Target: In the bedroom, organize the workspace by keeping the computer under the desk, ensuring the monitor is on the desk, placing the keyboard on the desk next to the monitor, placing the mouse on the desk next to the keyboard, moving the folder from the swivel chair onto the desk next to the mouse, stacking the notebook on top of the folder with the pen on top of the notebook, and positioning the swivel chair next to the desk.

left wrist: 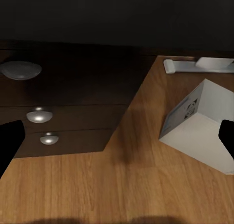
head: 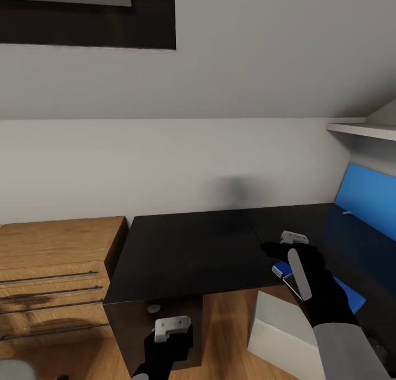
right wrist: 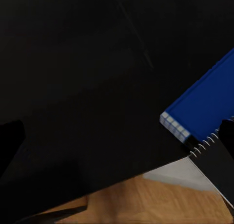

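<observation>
1. On the desk [head: 187, 253], near its front edge, the blue folder [head: 281, 269] lies flat, with one corner close to the edge; the right arm crosses over most of it.
2. We see the notebook [head: 300, 274] tilted up over that corner, not lying on the folder. From the right wrist its wire spine [right wrist: 204, 146] sits at the folder's [right wrist: 204, 102] corner, against one finger.
3. We read the right gripper [head: 286, 242] as spread wide: its fingers [right wrist: 9, 146] stand at opposite sides of the wrist picture. We cannot tell whether the notebook is supported by it at all.
4. Risk: a tilted, unclamped notebook may slide off the folder's corner and over the desk edge to the floor, since part of it already overhangs bare floor.
5. Risk: a sideways sweep of the arm may drag the folder with it, because the forearm passes just above the cover.
6. We judge that the notebook needs squaring over the folder's middle before the pen can rest on it.
7. Below the desk edge, the computer [head: 280, 328] stands on the wood floor near the drawer unit [head: 137, 319]; a falling notebook would likely strike it.
8. We see the left gripper [head: 171, 328] low in front of the drawers, jaws apart and empty; a forward reach could knock the knobs [left wrist: 39, 116].
</observation>
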`<state>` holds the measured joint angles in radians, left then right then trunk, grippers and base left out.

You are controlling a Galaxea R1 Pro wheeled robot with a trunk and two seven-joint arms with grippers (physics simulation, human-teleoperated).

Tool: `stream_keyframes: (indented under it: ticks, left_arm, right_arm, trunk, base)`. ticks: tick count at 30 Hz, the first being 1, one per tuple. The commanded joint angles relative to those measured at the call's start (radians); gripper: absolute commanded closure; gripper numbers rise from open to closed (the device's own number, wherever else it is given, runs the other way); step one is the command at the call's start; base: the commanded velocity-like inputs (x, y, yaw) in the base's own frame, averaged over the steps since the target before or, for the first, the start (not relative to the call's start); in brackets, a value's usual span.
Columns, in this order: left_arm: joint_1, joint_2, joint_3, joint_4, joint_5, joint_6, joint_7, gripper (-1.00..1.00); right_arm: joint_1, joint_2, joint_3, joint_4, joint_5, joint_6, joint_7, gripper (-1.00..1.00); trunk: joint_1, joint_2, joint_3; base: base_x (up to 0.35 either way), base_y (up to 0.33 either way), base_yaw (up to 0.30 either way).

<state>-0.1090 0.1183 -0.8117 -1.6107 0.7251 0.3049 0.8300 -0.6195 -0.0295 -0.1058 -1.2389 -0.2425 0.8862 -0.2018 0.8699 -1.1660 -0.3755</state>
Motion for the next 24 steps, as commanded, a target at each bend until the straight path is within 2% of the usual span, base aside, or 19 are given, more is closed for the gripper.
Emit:
stream_keyframes:
  ticks: [1, 7, 17, 19, 21, 22, 24]
  left_arm:
    - [-0.001, 0.001, -0.001, 0.000, 0.004, 0.003, 0.008, -1.00]
    - [-0.001, 0.001, 0.000, 0.000, 0.004, 0.003, 0.008, -1.00]
    - [-0.001, 0.001, 0.006, 0.003, 0.006, 0.003, 0.008, -1.00]
    - [-0.001, 0.001, 0.050, 0.023, 0.009, 0.004, 0.006, -1.00]
    - [-0.001, 0.000, 0.069, 0.026, 0.010, 0.004, 0.005, -1.00]
    - [-0.001, -0.001, 0.096, 0.032, 0.011, 0.005, 0.003, -1.00]
    - [-0.001, -0.001, 0.106, 0.051, 0.012, 0.006, 0.002, -1.00]
  right_arm:
    - [0.005, 0.009, 0.002, -0.012, -0.008, 0.007, -0.008, -1.00]
    - [0.006, 0.011, 0.003, -0.013, -0.007, 0.007, -0.008, -1.00]
    - [0.006, 0.010, 0.004, -0.012, -0.008, 0.005, -0.010, -1.00]
    - [0.007, 0.013, 0.007, -0.010, -0.009, 0.002, -0.009, -1.00]
    - [0.007, 0.018, 0.010, -0.009, -0.009, 0.002, -0.009, -1.00]
    - [0.007, 0.029, 0.018, -0.007, -0.007, 0.001, -0.009, -1.00]
    - [0.007, 0.037, 0.025, 0.002, -0.007, -0.001, -0.009, -1.00]
  trunk:
    - [0.000, -0.001, -0.002]
    - [0.000, -0.001, -0.009]
    - [0.000, -0.001, -0.025]
    - [0.000, -0.001, -0.028]
    - [0.000, -0.001, -0.031]
    - [0.000, -0.001, -0.033]
    - [0.000, -0.001, -0.036]
  base:
    - [-0.301, 0.000, 0.093]
    - [-0.326, 0.000, 0.090]
    - [-0.334, 0.000, 0.012]
    - [-0.335, 0.000, 0.000]
    - [-0.335, 0.000, 0.000]
    - [-0.298, 0.000, 0.000]
    - [-0.245, 0.000, 0.000]
